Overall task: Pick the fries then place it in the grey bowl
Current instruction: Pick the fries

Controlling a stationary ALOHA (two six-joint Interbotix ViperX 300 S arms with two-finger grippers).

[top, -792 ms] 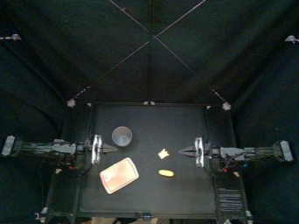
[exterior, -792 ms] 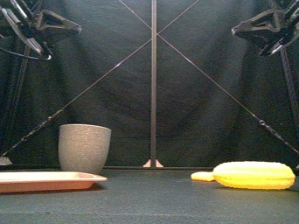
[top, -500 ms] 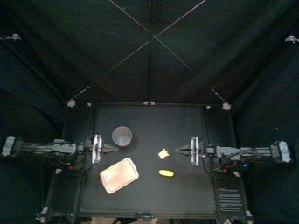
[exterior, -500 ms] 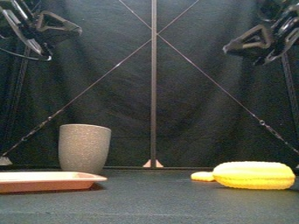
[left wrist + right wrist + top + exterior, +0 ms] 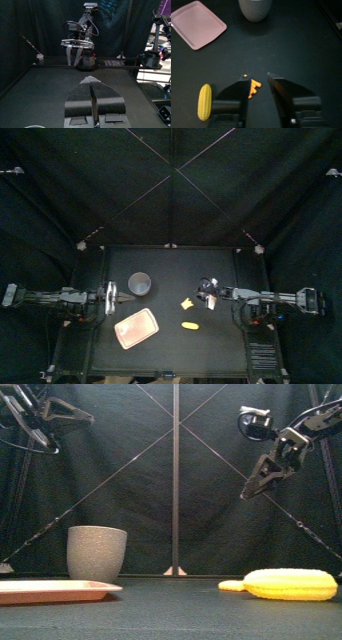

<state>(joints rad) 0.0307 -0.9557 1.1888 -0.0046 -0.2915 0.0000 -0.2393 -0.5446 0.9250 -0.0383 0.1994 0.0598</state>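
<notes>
The fries (image 5: 187, 304) are a small yellow-orange toy lying mid-table, right of the tall grey speckled cup (image 5: 139, 282). My right gripper (image 5: 210, 293) reaches in from the right, high above the table and tilted down just right of the fries. In the right wrist view the fries (image 5: 253, 89) show between the open jaws of the right gripper (image 5: 257, 78), with the grey cup (image 5: 256, 7) beyond. The front view has the right gripper (image 5: 267, 474) well above the corn. My left gripper (image 5: 107, 300) rests at the left, and its left wrist view (image 5: 91, 83) shows the jaws shut.
A pink tray (image 5: 136, 329) lies front left, below the cup. A yellow corn cob (image 5: 190, 325) lies in front of the fries, large in the front view (image 5: 287, 584). The tray (image 5: 199, 24) and corn (image 5: 204, 101) also appear in the right wrist view.
My right arm has swung left from its rest at the table's right side and tipped down over the fries. The left arm has not moved.
</notes>
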